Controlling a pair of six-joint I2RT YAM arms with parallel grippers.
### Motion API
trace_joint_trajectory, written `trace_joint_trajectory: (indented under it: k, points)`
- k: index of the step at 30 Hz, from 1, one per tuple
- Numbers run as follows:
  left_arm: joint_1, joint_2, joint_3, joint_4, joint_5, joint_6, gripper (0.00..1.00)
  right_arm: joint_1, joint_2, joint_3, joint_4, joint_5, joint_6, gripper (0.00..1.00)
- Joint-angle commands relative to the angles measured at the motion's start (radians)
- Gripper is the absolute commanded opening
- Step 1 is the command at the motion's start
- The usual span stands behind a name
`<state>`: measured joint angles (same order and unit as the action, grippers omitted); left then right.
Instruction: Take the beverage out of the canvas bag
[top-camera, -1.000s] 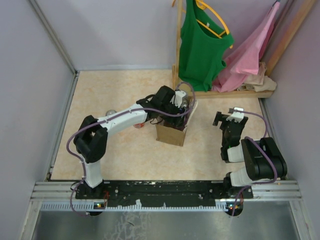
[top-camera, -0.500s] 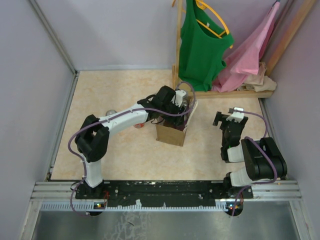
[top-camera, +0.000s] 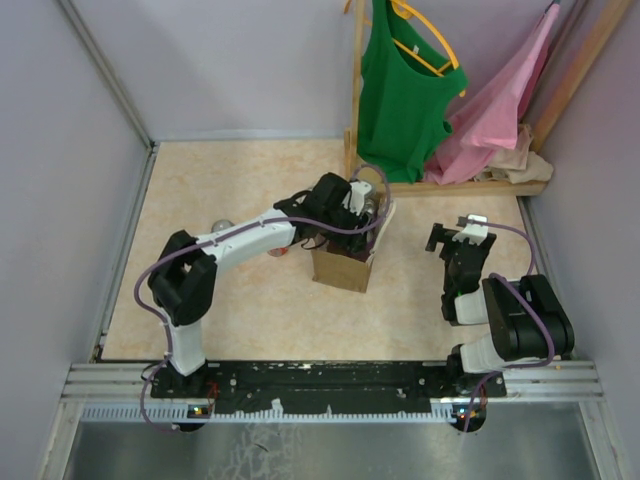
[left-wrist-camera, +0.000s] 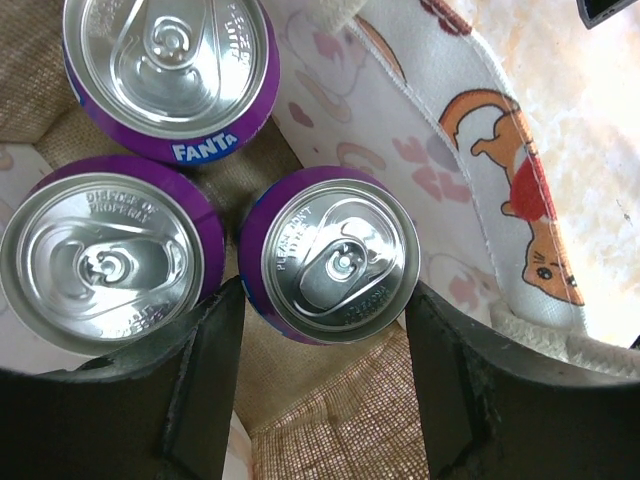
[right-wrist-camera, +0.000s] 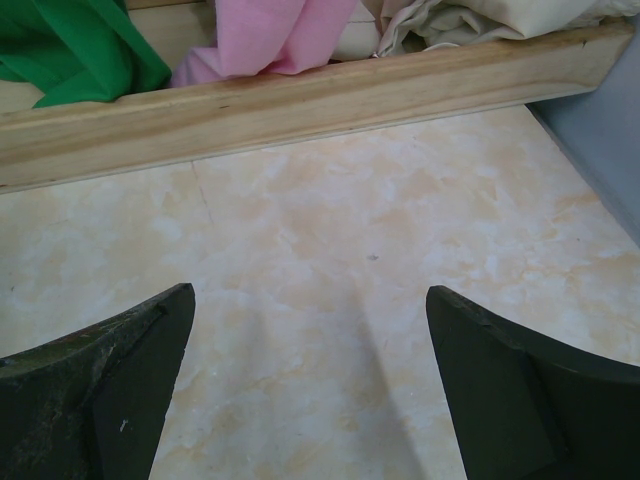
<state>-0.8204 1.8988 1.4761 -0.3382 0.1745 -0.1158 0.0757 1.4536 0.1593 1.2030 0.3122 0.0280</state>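
Hardly anything moved since 1 s ago: the L arm (top-camera: 240, 238) shifted its elbow a tiny bit, and the L claw (left-wrist-camera: 325, 300) stayed at the top of the canvas bag (top-camera: 340, 268). The bag stood upright on the table (top-camera: 220, 170), near the middle, w/ the L arm reaching over to it from the left.

L wrist cam looked straight down into the bag. 3 purple cans stood inside, tops up, silver lids w/ the tabs flat. The near can (left-wrist-camera: 338, 262) sat right between the 2 dark fingers (left-wrist-camera: 215, 370). One finger pressed on its left side and the other on its right side, so the L claw was clamped on that can. The can was down in the bag, on the brown bottom. A 2nd can (left-wrist-camera: 105, 262) stood just beside it on the left, touching the left finger. A 3rd can (left-wrist-camera: 168, 65), w/ "FANTA" on its side, stood behind those two. The bag's white lining (left-wrist-camera: 470, 200) had orange cats and pink marks on it.

The R claw (right-wrist-camera: 308, 295) was well apart from the bag, off to the right. Its fingers were wide apart w/ nothing between them, only bare table below. In front of it lay a wood bar (right-wrist-camera: 300, 100). A green shirt (top-camera: 400, 90) and a pink cloth (top-camera: 500, 100) hung behind the bar.
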Motion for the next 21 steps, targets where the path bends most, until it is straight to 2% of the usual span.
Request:
trace_joint_trajectory:
  k: [1,12,19,21]
  points:
    - [-0.006,-0.094,-0.026,0.030,-0.014,0.000,0.00,-0.003,-0.004,0.017,0.033,0.001,0.004,0.99]
    - [-0.005,-0.290,-0.052,0.123,-0.004,0.003,0.00,-0.002,-0.004,0.017,0.033,0.001,0.003,0.99]
    - [-0.005,-0.322,-0.043,0.114,-0.036,0.010,0.00,-0.002,-0.004,0.016,0.033,0.002,0.004,0.99]
    - [-0.005,-0.309,-0.043,0.102,-0.036,0.010,0.06,-0.002,-0.004,0.017,0.033,0.002,0.003,0.99]
